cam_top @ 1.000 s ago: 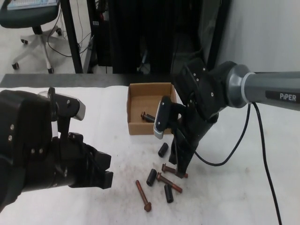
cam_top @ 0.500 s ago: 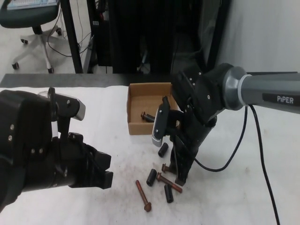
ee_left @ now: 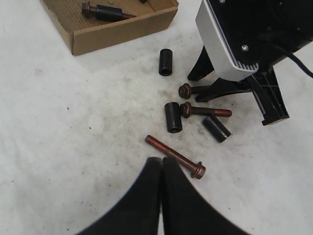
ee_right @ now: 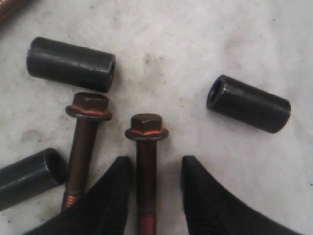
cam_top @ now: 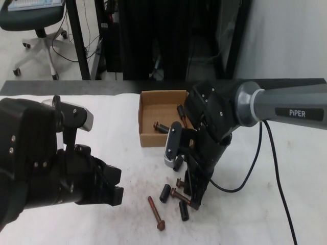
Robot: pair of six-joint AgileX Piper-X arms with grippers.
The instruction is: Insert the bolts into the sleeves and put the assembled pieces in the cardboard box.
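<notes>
Bolt (ee_right: pixel 145 147) lies between your right claw's (ee_right: pixel 155 164) parted fingers (ee_right: pixel 208 198), its tip cut off from view, and contact is unclear.

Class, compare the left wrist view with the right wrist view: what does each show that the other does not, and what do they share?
Left wrist view: the cardboard box with one assembled piece inside, and the shut left gripper. Right wrist view: up close, the open right gripper straddling a bolt. Both: that bolt, a second bolt, three sleeves, the bench and the right gripper itself.
</notes>
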